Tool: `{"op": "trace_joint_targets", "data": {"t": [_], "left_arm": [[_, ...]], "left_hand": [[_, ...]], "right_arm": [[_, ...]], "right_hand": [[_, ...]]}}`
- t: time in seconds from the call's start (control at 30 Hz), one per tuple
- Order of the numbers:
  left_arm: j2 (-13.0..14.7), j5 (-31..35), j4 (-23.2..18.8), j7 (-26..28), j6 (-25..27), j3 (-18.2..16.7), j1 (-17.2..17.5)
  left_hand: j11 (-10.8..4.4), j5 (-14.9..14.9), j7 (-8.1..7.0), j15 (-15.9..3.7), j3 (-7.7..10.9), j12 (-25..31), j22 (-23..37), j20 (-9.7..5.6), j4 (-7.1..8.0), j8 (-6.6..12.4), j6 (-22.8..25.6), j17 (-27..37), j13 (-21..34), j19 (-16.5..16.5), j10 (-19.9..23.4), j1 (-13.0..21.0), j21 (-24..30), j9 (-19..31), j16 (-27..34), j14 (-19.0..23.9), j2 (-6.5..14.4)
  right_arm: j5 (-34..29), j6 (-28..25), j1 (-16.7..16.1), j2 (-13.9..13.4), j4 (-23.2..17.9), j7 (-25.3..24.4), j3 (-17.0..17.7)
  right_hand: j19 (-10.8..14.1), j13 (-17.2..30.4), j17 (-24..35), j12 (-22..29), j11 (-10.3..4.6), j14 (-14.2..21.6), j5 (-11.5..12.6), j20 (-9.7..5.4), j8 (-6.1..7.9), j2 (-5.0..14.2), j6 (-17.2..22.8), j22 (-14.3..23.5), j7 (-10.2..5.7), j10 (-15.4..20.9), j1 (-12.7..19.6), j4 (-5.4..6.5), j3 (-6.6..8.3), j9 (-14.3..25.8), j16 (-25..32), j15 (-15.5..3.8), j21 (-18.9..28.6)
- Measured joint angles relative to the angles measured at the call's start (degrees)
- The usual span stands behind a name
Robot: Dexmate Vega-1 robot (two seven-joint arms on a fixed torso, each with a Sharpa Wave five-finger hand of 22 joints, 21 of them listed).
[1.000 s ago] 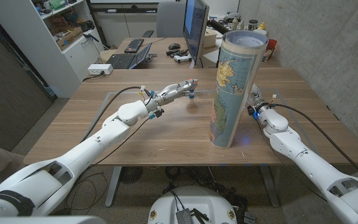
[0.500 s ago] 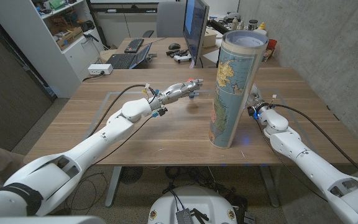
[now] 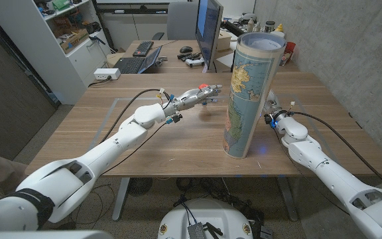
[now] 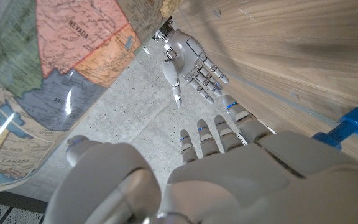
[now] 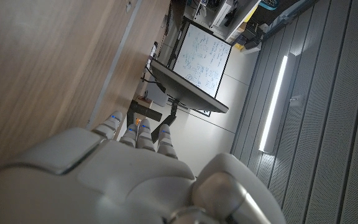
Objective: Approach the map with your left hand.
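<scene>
Standing upright right of the frame's centre, the rolled map (image 3: 246, 93) is seen on the wooden table (image 3: 144, 139). Just left of it, apart, the left hand (image 3: 201, 95) is held with fingers extended, empty. The right hand (image 3: 271, 106) is partly hidden behind the map; it is open and empty.

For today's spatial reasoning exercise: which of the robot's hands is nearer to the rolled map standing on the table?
Right. The right hand sits right beside the map, partly hidden behind it. The left hand hangs above the table with a clear gap to it.
</scene>
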Motion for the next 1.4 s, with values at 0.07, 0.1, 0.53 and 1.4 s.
{"op": "trace_joint_targets", "data": {"t": [0.07, 0.1, 0.53, 1.4], "left_arm": [[0.00, 0.01, 0.00, -0.42, -0.39, 0.00, 0.00], [-0.37, 0.01, 0.72, -0.65, -0.64, 0.17, -0.37], [-2.22, -0.08, 3.99, -2.92, -3.04, 1.02, -1.90], [-3.43, -0.25, 5.01, -5.51, -5.19, 1.96, -2.68]], "left_hand": [[0.00, 0.00, 0.00, 0.00, 0.00, 0.00, 0.00, 0.00, 0.00, 0.00, 0.00, 0.00, 0.00, 0.00, 0.00, 0.00, 0.00, 0.00, 0.00, 0.00, 0.00], [0.00, -0.05, 0.00, 0.00, 0.00, 0.00, 0.00, 0.00, 0.00, 0.00, 0.00, 0.00, 0.00, 0.00, 0.00, 0.00, 0.00, 0.00, 0.00, 0.00, 0.00], [-0.01, -0.43, 0.31, 0.28, -0.01, 0.00, 0.00, 0.00, 0.01, 0.00, 0.72, 0.00, 0.00, 0.00, 0.60, -0.22, 0.00, 0.01, 0.00, 0.28, -0.23], [-0.41, -1.09, 0.31, 0.03, -0.24, 0.66, 0.01, 0.00, 0.23, 0.00, 0.72, 0.00, 0.00, 0.00, 2.45, -0.68, 0.00, 0.01, 0.00, 1.06, -0.22]], "right_arm": [[0.00, 0.00, 0.07, 0.00, 0.08, 0.00, -0.08], [-0.12, -0.17, 0.11, 0.00, 0.12, -0.12, -0.11], [-0.81, -0.56, 0.07, -0.23, 0.11, -0.77, -0.36], [-1.81, -1.46, -0.53, -0.61, -0.89, -2.06, -0.80]], "right_hand": [[-0.01, 0.00, 0.00, 0.00, 0.00, 0.00, 0.00, -0.01, 0.00, 0.00, 0.00, 0.00, 0.00, 0.00, 0.00, 0.00, 0.00, 0.00, 0.00, 0.00, 0.00], [-0.21, 0.00, 0.00, 0.00, 0.00, 0.00, 0.00, -0.21, 0.00, -0.01, 0.00, 0.00, 0.00, 0.00, -0.01, 0.00, 0.00, 0.00, 0.00, 0.00, 0.00], [-0.61, 0.00, 0.00, 0.00, -0.01, -0.11, 0.01, 0.20, 0.00, -0.23, 0.00, 0.00, 0.00, 0.00, -0.23, 0.34, 0.15, 0.00, 0.00, 0.11, 0.00], [-0.08, -0.28, 0.00, 0.44, 0.05, -0.41, -0.23, -0.75, 0.27, -0.23, 0.00, 0.00, 0.00, 0.07, -0.23, 0.47, 0.01, 0.00, 0.00, -0.21, 0.00]]}}
